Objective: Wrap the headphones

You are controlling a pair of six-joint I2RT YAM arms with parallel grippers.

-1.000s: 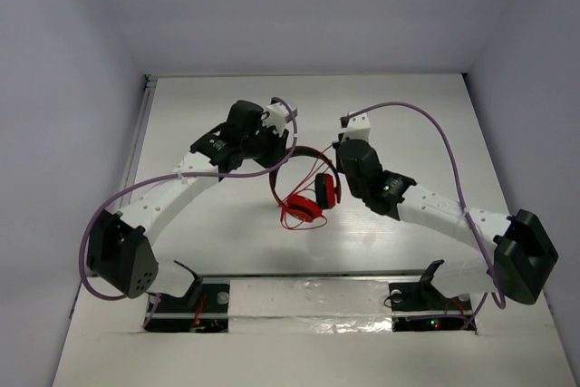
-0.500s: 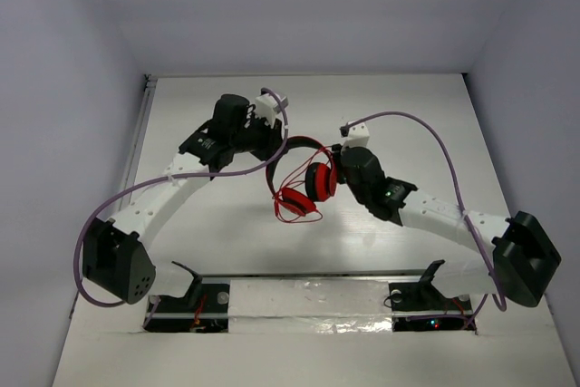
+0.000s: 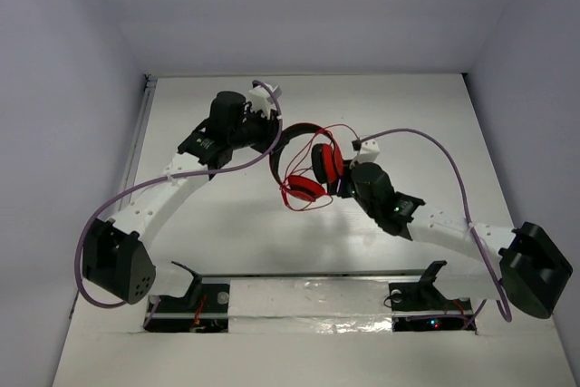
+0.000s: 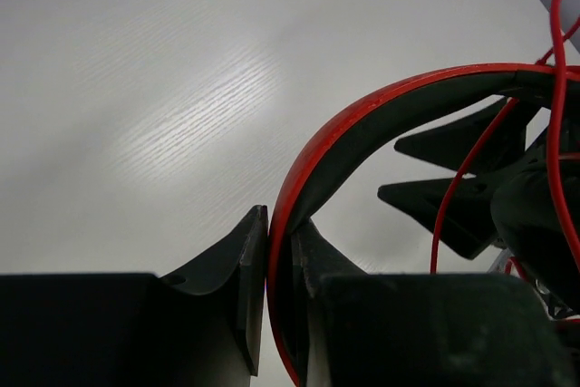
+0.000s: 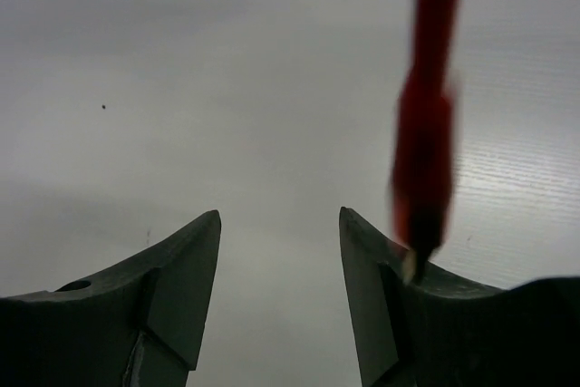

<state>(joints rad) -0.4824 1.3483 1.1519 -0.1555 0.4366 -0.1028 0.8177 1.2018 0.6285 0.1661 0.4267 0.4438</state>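
Headphones (image 3: 308, 165) held in mid-air (image 3: 208, 224), between both arms; black-and-red headband (image 4: 362, 124) running edge-on between left gripper (image 4: 279, 228) fingers, which are clamping it tight; earcups (image 3: 324, 162) hanging toward right arm; red cable (image 3: 343, 133) looping loosely round them; right gripper (image 5: 279, 224) gaping wide, gripping nothing; blurred cable end (image 5: 424, 160) dangling just over one finger (image 5: 381, 296), outside gap.
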